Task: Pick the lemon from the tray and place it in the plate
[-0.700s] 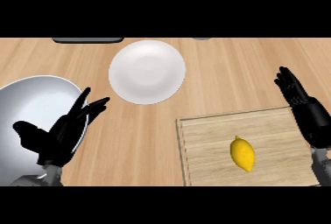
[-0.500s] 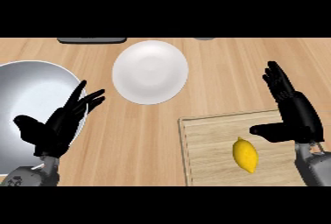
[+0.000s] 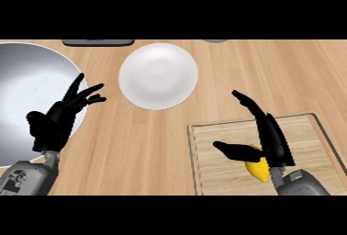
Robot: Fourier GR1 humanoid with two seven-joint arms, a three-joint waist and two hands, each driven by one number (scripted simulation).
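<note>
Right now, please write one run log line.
right hand open, over lemon | lemon on tray, partly hidden | plate without lemon | left hand open, resting at left

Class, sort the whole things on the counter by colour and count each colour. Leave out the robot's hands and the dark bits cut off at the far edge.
White: 1, the plate
Silver-grey: 1, the bowl
Yellow: 1, the lemon
Wood-brown: 1, the tray
Total: 4

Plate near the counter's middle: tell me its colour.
Plain white, with no pattern. The plate shows best in the head view.
</note>
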